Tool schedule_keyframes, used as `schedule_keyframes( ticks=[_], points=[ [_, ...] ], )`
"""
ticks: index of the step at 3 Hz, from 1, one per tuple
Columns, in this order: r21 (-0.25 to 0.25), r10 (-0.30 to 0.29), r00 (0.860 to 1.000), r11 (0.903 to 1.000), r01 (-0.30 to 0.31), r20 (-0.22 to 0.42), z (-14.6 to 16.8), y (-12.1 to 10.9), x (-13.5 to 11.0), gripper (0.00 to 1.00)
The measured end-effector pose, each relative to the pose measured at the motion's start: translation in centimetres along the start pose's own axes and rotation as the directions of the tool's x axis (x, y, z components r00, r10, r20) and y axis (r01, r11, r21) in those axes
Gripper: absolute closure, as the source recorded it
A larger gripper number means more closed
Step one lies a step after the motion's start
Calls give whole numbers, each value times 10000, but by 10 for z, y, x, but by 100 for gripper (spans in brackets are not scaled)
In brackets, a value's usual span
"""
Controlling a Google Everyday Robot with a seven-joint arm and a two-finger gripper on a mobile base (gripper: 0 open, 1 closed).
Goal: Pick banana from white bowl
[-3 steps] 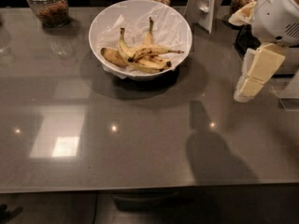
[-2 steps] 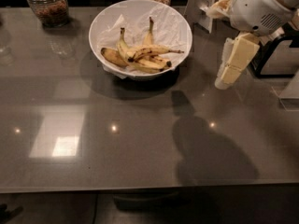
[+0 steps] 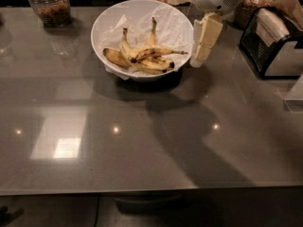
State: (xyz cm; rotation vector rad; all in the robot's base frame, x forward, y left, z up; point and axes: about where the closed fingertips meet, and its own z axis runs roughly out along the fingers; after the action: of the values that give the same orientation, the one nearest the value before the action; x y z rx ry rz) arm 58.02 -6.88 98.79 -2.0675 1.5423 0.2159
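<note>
The banana (image 3: 158,51) lies in the white bowl (image 3: 102,22) on crumpled paper, among other bananas, its thin stem pointing right; the bowl sits at the back of the grey counter (image 3: 142,141). The claw (image 3: 199,59) hangs just beside the bowl's right rim, outside it, clear of the fruit – it is wide open

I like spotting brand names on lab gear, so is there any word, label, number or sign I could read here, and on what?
None: no readable text shows anywhere in this view.
The white bowl, the glass jar at the back left and the dark box at the right show no lettering.
The gripper, just right of the bowl's rim, bears no visible mark either.
</note>
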Motion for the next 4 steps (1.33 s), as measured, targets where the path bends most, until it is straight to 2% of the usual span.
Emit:
schedule_keyframes(
  ticks=[1, 2, 3, 4],
  points=[
    [-516, -1010, 9924, 9932, 1047, 697, 32, -35, -30, 0],
    [-516, -1011, 9924, 9932, 1048, 695, 32, -35, -30, 0],
    [-556, -1242, 9917, 9905, 1259, 331, 44, -46, -31, 0],
    [-711, -1552, 9879, 9854, 1547, -12, 65, -61, -28, 6]
  ],
)
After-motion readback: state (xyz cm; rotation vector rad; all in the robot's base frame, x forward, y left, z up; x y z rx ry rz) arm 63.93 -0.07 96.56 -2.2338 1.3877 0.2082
